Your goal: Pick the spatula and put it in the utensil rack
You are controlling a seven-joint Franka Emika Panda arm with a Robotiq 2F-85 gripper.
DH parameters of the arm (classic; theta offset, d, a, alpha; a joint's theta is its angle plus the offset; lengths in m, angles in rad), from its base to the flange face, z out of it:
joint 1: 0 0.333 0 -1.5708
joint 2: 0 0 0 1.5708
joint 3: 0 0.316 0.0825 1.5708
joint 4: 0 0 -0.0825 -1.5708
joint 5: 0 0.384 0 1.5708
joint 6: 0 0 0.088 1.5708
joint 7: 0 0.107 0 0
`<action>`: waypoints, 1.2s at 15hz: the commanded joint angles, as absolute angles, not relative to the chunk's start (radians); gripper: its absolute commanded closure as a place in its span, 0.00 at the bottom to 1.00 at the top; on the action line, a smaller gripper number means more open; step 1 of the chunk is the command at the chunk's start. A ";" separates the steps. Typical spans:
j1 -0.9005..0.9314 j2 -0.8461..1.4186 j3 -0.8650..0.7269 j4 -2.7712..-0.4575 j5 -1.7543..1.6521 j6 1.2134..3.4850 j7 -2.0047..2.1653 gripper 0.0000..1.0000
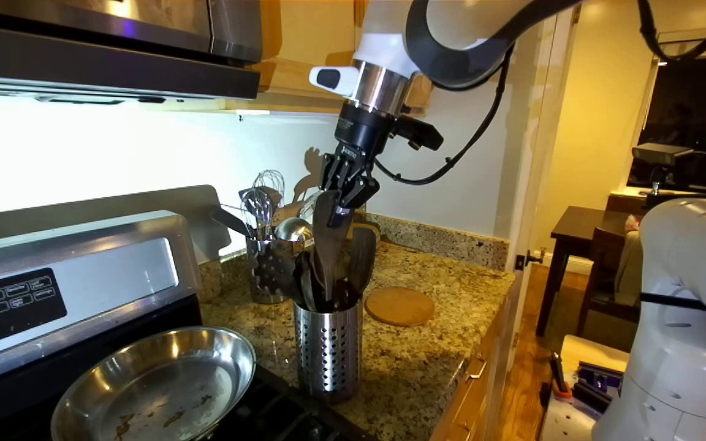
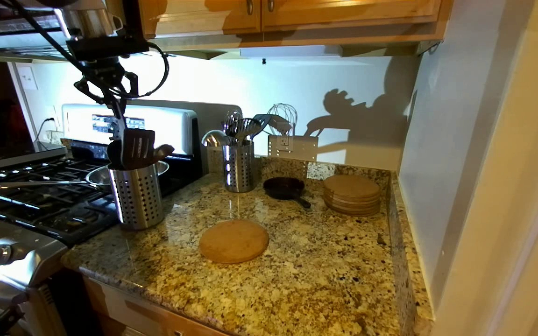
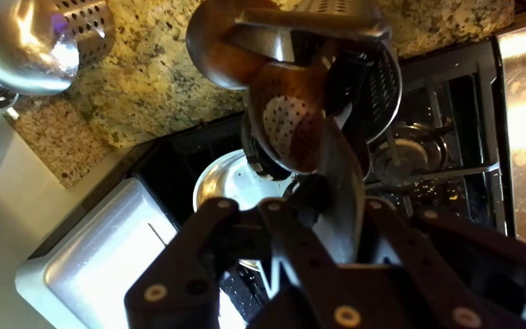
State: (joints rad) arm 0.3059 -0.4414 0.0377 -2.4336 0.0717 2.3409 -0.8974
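Observation:
The brown wooden spatula [image 1: 328, 245] stands nearly upright with its rounded head up. Its handle runs down among other utensils into the mouth of a perforated silver utensil rack [image 1: 328, 349]; the lower end is hidden. In an exterior view the spatula [image 2: 122, 125] shows edge-on above the same rack [image 2: 137, 196]. My gripper [image 1: 339, 214] points down, its fingers around the upper head; it also shows in an exterior view [image 2: 118, 110]. In the wrist view the head [image 3: 343, 183] lies between the fingers. A similar utensil rack [image 1: 267, 275] stands farther back, also in an exterior view [image 2: 238, 165].
A steel frying pan [image 1: 163, 380] sits on the stove beside the front rack. A flat wooden disc [image 2: 234, 241], a small dark skillet [image 2: 284, 187] and a stack of discs [image 2: 352, 196] lie on the counter. A ladle [image 1: 293, 229] and whisks rise from the back rack. Wall cabinets [image 2: 203, 16] hang above.

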 commanded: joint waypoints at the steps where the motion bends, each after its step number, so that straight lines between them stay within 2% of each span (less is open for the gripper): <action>1: 0.313 -0.403 0.040 -2.468 0.088 2.427 -0.904 0.94; 4: 0.307 -0.370 0.049 -2.478 0.077 2.452 -0.899 0.93; 5: 0.306 -0.362 0.051 -2.480 0.075 2.455 -0.900 0.63; 6: 0.306 -0.356 0.053 -2.481 0.076 2.456 -0.901 0.62; 8: 0.307 -0.354 0.057 -2.474 0.074 2.443 -0.908 0.51; 15: 0.310 -0.473 0.061 -2.426 0.057 2.361 -0.941 0.04; 18: 0.306 -0.536 0.053 -2.387 0.057 2.257 -0.928 0.00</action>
